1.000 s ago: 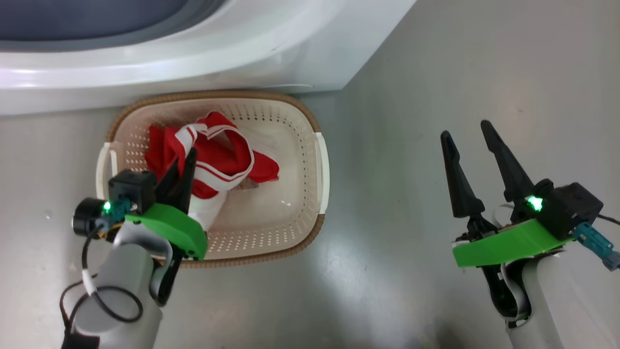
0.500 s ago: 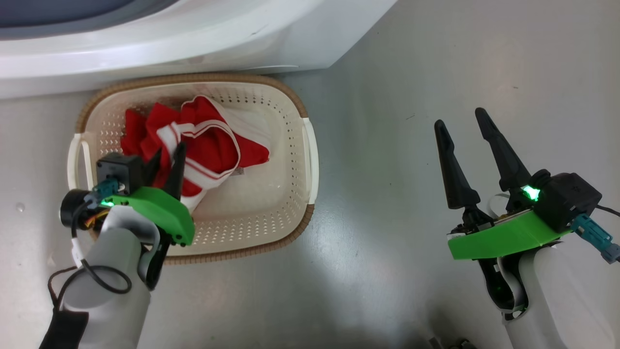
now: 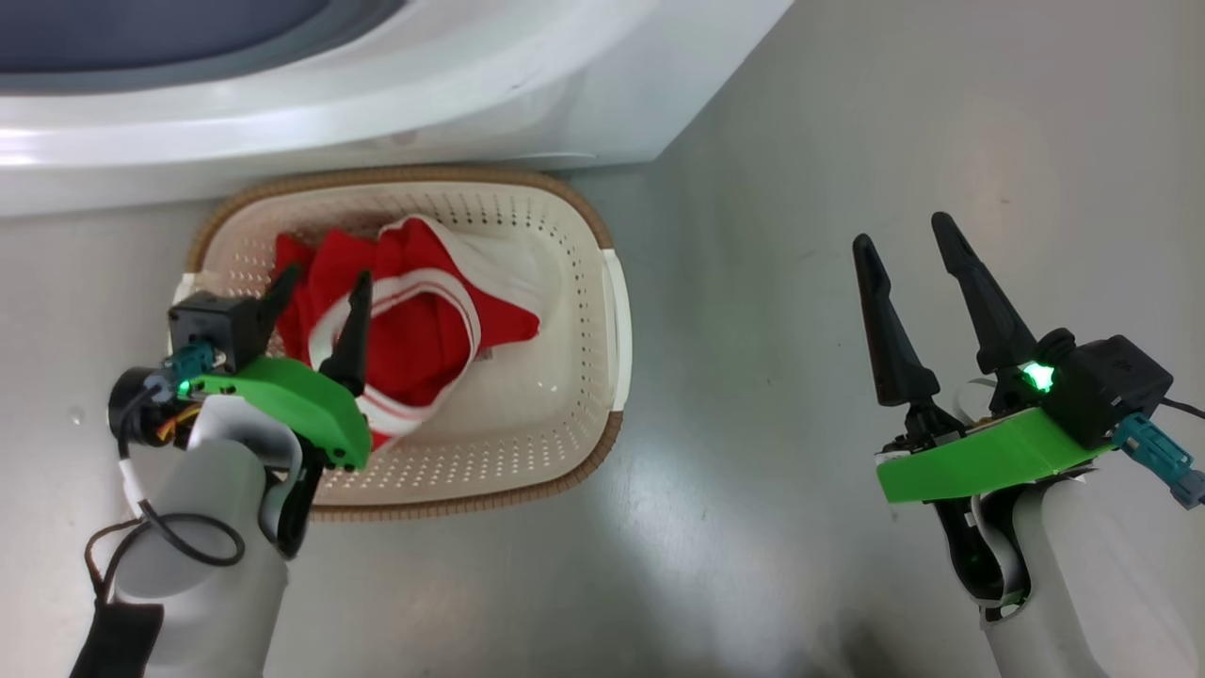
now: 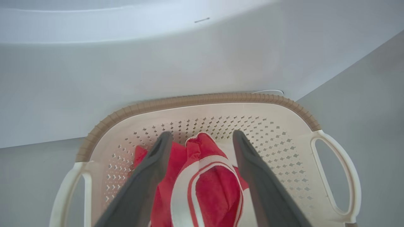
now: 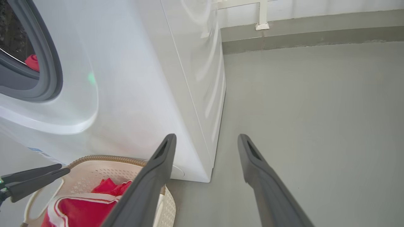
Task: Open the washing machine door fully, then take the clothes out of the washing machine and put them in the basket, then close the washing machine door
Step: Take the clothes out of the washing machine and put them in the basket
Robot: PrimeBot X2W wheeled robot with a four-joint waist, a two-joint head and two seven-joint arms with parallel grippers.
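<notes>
The cream basket stands on the floor against the white washing machine. Red clothes with white striped trim lie heaped inside it. My left gripper hangs open just above the heap, one finger on each side of a fold, gripping nothing. In the left wrist view the same gripper straddles the clothes over the basket. My right gripper is open and empty over bare floor to the basket's right. Through the machine's grey gasket another red piece shows in the drum. The door is out of view.
Smooth grey floor stretches to the right of the machine and basket. In the right wrist view the machine's side panel runs back to a low wall ledge with a white bracket.
My left gripper has opened and let go of the red garment, which now rests in the basket. The head camera shifted a little. The right arm kept its place.
</notes>
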